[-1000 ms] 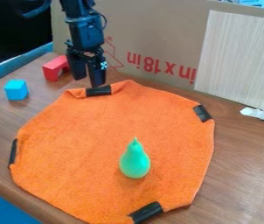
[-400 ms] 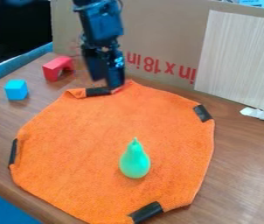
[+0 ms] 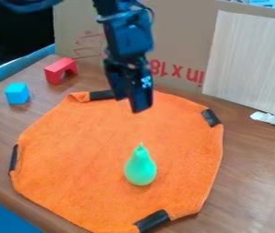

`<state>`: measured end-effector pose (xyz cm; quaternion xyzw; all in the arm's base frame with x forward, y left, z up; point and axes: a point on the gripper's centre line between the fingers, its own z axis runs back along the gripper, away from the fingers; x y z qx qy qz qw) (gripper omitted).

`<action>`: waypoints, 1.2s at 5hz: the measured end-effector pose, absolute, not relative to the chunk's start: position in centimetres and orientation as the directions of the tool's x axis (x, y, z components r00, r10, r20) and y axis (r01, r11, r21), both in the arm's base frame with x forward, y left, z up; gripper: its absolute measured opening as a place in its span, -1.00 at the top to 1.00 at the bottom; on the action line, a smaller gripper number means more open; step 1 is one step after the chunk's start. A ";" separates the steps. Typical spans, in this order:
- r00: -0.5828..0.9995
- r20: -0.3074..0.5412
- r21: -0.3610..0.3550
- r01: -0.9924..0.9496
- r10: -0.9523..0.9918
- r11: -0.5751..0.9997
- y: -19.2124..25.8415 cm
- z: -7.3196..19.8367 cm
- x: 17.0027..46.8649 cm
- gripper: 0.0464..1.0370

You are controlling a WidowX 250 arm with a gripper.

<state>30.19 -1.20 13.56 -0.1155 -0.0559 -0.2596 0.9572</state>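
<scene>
The black gripper [image 3: 130, 103] hangs over the upper part of the orange cloth [image 3: 85, 150], pointing down with its two fingers a little apart and nothing between them. Below it and slightly to the right, a green pear-shaped object [image 3: 140, 169] stands on the cloth with its narrow tip up. A visible gap separates the gripper from the pear shape. Black strips lie at several places along the cloth's edge, one of them [image 3: 101, 95] just left of the gripper.
A blue cube [image 3: 17, 93] and a red arch block [image 3: 59, 70] sit on the wooden table [image 3: 258, 168] at the upper left. Behind the cloth stands a cardboard panel [image 3: 182, 32], with a pale board [image 3: 249, 61] on the right.
The gripper has moved right and toward the camera, from the cloth's back edge to over the cloth. The pear shape, blocks and cloth have stayed where they were.
</scene>
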 end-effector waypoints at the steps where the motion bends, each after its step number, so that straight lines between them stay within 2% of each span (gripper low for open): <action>1: 0.848 0.163 -0.189 0.529 -0.505 0.827 -2.1 12.6 29.4 -0.92; 3: 0.815 0.133 -0.171 0.579 -0.564 0.797 -3.5 9.8 27.8 -0.92; 6: 0.810 0.140 -0.135 0.585 -0.569 0.800 -3.2 8.7 27.9 -0.92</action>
